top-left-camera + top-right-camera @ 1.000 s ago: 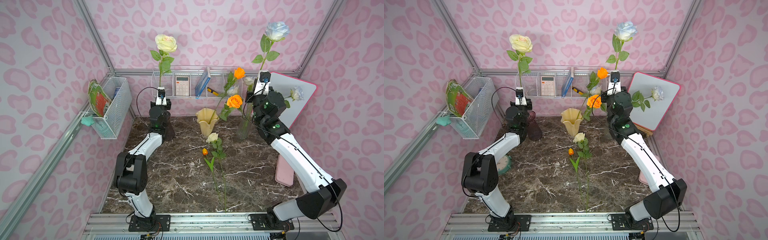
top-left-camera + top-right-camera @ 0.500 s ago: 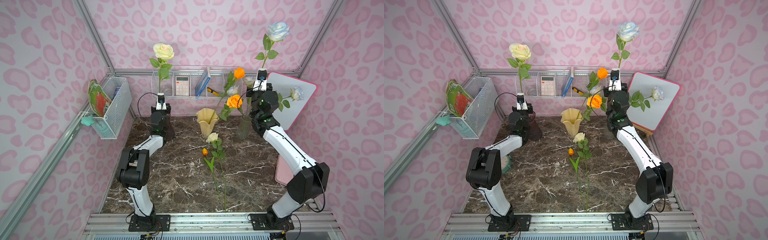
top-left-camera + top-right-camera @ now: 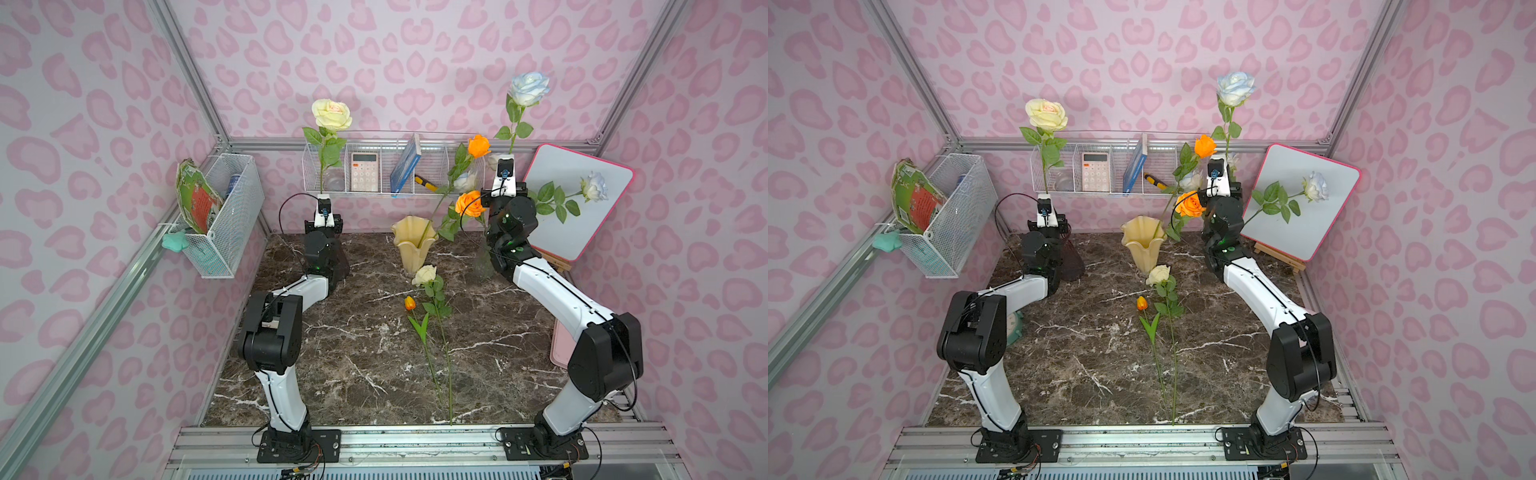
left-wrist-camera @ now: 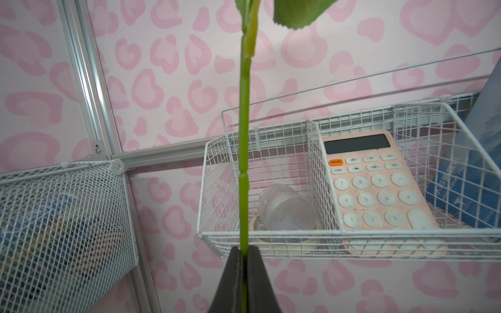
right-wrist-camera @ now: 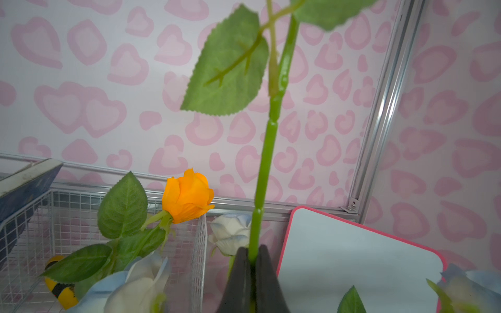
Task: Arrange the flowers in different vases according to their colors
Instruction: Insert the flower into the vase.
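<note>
My left gripper is shut on the green stem of a cream-yellow rose and holds it upright at the back left. The dark purple vase stands behind that arm. My right gripper is shut on the stem of a bluish white rose, upright at the back right above the clear glass vase, which the arm partly hides. An orange rose leans out of the cream-yellow vase. On the table lie another cream-yellow rose and an orange tulip bud.
A second orange rose and bluish white roses crowd around the right wrist. A pink-framed whiteboard leans at the back right. Wire baskets hang on the back wall and the left wall. A pink tray lies by the right edge.
Both held roses have come down. The right one also shifted left. Both arms have lowered.
</note>
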Robot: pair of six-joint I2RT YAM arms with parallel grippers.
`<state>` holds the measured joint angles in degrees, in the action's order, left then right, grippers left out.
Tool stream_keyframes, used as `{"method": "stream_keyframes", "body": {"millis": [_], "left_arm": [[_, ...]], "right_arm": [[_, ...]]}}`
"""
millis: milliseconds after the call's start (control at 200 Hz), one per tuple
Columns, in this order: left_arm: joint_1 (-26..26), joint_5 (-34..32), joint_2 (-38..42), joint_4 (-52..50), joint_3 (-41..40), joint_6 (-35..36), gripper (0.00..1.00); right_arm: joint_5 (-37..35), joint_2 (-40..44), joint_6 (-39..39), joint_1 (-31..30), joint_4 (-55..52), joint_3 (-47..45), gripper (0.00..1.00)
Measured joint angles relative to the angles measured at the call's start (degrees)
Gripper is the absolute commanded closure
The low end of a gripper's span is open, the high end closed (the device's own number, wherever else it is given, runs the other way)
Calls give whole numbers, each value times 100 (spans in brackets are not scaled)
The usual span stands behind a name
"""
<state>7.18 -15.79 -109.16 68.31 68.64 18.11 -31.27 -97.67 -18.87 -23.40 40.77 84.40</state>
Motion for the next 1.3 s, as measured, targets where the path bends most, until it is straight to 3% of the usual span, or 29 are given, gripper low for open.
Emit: {"method": "stream_keyframes", "body": {"millis": [255,326,486,646,751,831,1027,1107,1212,1302], "left_arm": [[0,2,-39,90,-151,-17,100],[11,0,-59,120,-184,-17,74],[44,-22,-61,232,-238,-15,45],[122,-24,-57,286,-267,11,44],[142,-24,-2,286,-313,22,46],[140,-28,61,271,-332,22,46],[151,-61,151,186,-378,15,47],[151,-59,164,177,-396,4,47],[153,-59,181,142,-437,0,47],[157,-42,243,98,-470,-15,47]], "right_arm": [[-107,-72,-262,-87,348,13,97],[-212,-96,-407,-153,378,24,82],[-267,-129,-562,-225,402,72,58],[-404,-122,-632,-212,417,74,56],[-407,-120,-619,-212,393,109,71],[-446,-103,-549,-208,380,109,72],[-505,-68,-428,-177,129,219,57],[-540,-66,-363,-201,68,232,42],[-605,-59,-382,-243,-9,238,36],[-715,-48,-385,-286,-26,238,23]]}}
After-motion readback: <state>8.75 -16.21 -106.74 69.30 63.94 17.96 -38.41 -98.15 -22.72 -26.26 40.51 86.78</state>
